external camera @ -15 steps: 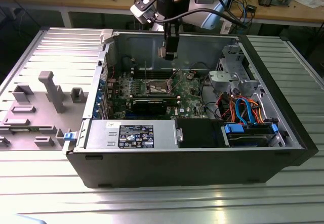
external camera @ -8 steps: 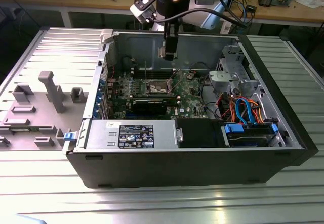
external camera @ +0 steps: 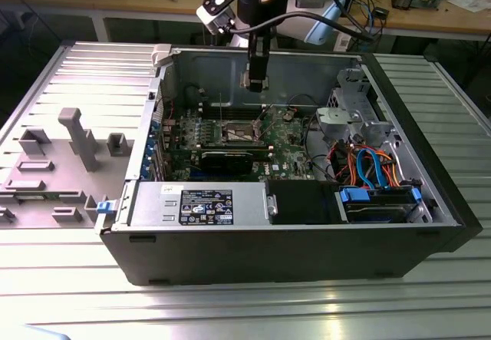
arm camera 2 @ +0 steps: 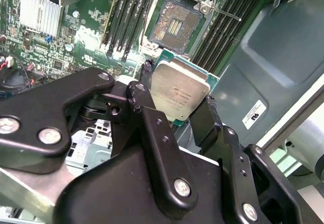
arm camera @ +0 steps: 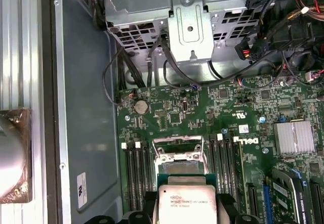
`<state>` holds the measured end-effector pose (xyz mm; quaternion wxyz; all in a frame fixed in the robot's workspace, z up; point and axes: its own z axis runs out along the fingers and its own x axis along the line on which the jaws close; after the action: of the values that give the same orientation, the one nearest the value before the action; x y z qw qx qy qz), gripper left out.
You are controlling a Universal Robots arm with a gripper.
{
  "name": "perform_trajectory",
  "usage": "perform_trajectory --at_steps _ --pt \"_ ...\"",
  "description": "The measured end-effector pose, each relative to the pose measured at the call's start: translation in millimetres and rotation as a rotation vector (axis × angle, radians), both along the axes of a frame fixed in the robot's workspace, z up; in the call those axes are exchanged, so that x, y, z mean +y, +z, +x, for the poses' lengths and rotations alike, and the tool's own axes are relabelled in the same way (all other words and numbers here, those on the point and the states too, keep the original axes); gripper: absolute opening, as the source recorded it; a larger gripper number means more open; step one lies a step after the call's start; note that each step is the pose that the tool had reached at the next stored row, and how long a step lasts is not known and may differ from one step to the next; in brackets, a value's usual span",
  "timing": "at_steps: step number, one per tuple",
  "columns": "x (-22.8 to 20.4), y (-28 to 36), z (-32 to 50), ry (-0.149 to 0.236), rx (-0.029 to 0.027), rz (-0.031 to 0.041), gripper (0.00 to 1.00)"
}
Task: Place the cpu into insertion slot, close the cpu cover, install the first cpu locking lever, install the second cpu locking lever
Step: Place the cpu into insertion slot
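My gripper [external camera: 255, 85] hangs inside the open computer case, above the motherboard. In both wrist views its black fingers [arm camera 2: 147, 77] are shut on the cpu [arm camera 2: 179, 90], a small square chip with a silvery top, held flat by two opposite edges [arm camera: 187, 201]. The insertion slot [arm camera 2: 173, 27] lies uncovered below and a little ahead of the chip, its dark pin field showing inside a silvery rim. The cpu cover [arm camera: 178, 147], a thin silvery frame, stands swung up at the socket's far edge. A thin metal lever [arm camera 2: 225, 14] sticks out beside the socket.
Long black memory slots [arm camera 2: 124, 16] flank the socket on both sides. A finned heatsink [arm camera 2: 38, 11] sits further off. The labelled power supply box [external camera: 203, 204], the metal drive cage [external camera: 349, 110] and coloured cables [external camera: 368, 163] crowd the case. A grey fixture plate [external camera: 69, 148] lies outside it.
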<state>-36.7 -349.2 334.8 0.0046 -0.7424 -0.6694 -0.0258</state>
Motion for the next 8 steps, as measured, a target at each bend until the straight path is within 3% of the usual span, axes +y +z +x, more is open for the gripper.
perform_trajectory --at_steps 8 --pt "-0.9 -1.5 -1.6 -0.013 -0.0004 -0.0003 0.55"
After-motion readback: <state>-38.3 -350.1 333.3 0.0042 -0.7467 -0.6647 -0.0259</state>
